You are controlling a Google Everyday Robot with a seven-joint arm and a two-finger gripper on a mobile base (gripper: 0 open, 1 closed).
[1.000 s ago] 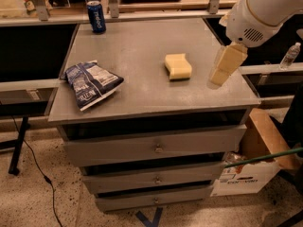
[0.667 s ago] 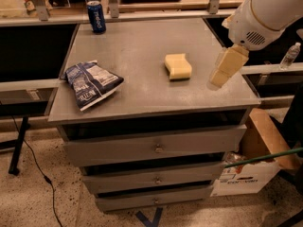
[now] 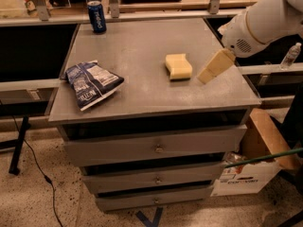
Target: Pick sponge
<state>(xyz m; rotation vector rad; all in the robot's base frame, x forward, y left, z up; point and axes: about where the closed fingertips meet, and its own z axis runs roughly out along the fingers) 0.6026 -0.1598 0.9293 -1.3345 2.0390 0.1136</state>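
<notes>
The sponge (image 3: 178, 66), a small pale yellow foam block with pinched sides, lies flat on the grey cabinet top (image 3: 142, 46), right of centre. My gripper (image 3: 205, 76), tan-yellow on a white arm, comes in from the upper right. It slants down to the left, and its tip hangs well above the top, a short way right of the sponge. It does not touch the sponge and holds nothing.
A blue snack bag (image 3: 91, 83) lies near the front left edge of the top. A blue can (image 3: 97, 16) stands at the back left corner. Drawers (image 3: 156, 148) sit below the top. A cardboard box (image 3: 251, 174) stands on the floor at the right.
My gripper has moved a little to the left, closer to the sponge, and slants more. The sponge, bag and can have not moved.
</notes>
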